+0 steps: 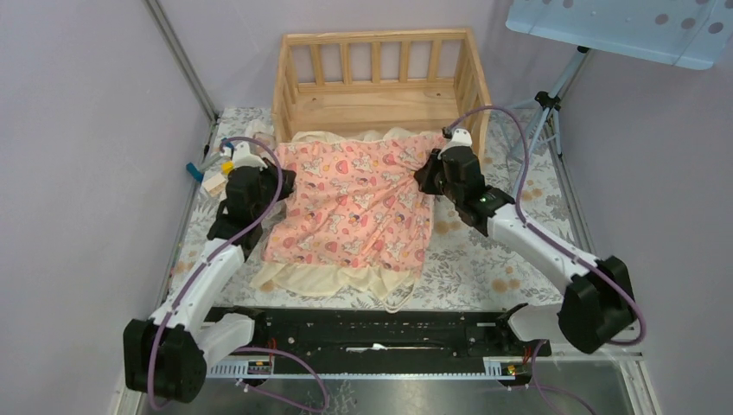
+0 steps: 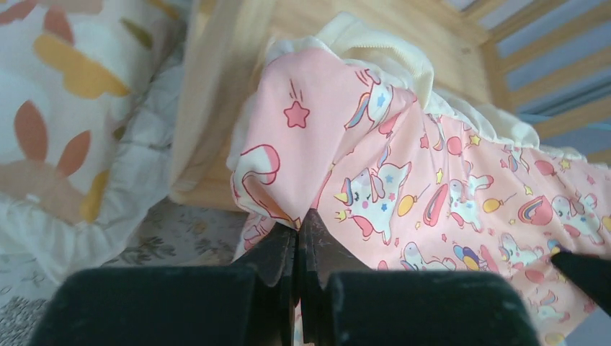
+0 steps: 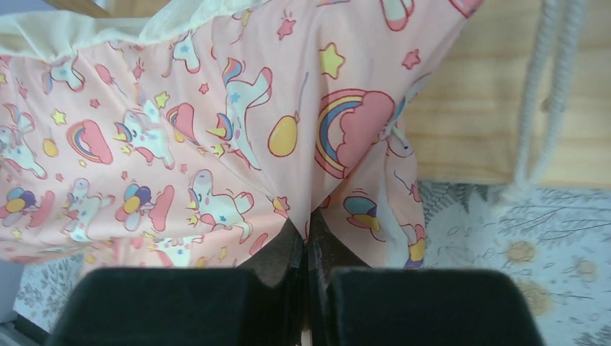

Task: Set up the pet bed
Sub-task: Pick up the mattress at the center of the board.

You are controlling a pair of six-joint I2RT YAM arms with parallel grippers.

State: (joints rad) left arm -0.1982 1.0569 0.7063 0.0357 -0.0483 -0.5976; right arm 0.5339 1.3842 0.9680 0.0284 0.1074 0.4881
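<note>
Your left gripper (image 2: 297, 229) is pinching the pink unicorn cushion (image 2: 403, 180) at its left edge, with the jaws pressing together on a raised fold of fabric. The cushion's cream ruffle is lying against the pet bed (image 2: 216, 94), whose pale wood is rising just beyond. Left of that, the leaf-print pillow (image 2: 65, 122) is resting on the floral table cover (image 2: 180, 231).

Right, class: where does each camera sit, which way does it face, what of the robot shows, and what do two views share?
Top external: above, behind the robot, facing down at pet bed and pink cushion; both arms show.
Left wrist: on that arm, faces along the left claw, shut on the pink cushion.
Right wrist: faces along the right claw, shut likewise.
Shared: pink cushion, pet bed.
</note>
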